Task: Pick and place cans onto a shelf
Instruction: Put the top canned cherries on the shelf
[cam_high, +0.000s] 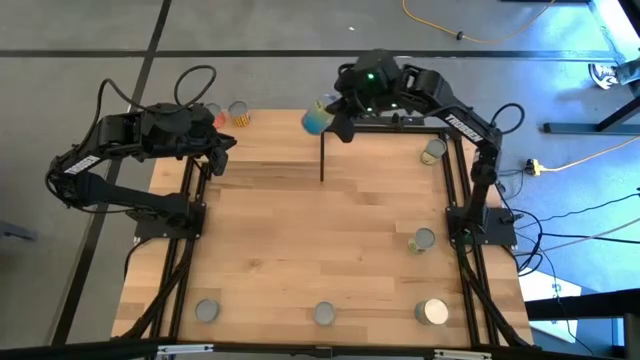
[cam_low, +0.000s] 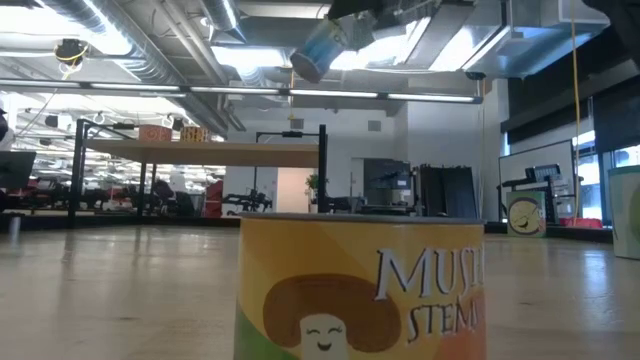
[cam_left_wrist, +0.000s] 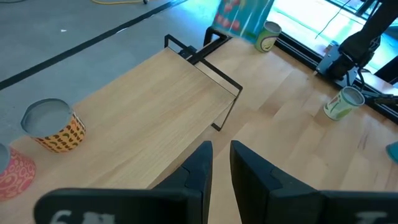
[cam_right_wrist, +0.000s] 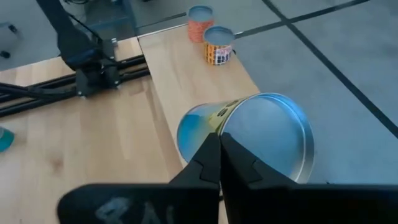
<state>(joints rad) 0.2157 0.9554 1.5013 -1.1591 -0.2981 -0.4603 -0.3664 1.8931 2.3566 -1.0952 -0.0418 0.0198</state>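
Overhead, we see the shelf (cam_high: 290, 140), a light-wood board with thin black uprights, standing along the far edge of the wooden surface (cam_high: 320, 250). Our right tool (cam_high: 335, 118) hangs above the shelf's right end, its fingers clamped shut on the rim of a blue can (cam_high: 317, 118) that is tilted and lifted clear of the board. Our left tool (cam_high: 218, 152) waits just off the shelf's left end, its fingers slightly apart and holding nothing. Two cans already stand on the shelf's left end: a pink can (cam_high: 214, 116) and, just beside it, a yellow patterned can (cam_high: 238, 113). Other cans rest on the surface away from the shelf: two cans (cam_high: 433, 151) near the right rail, and three (cam_high: 325, 314) in a row along the near edge.
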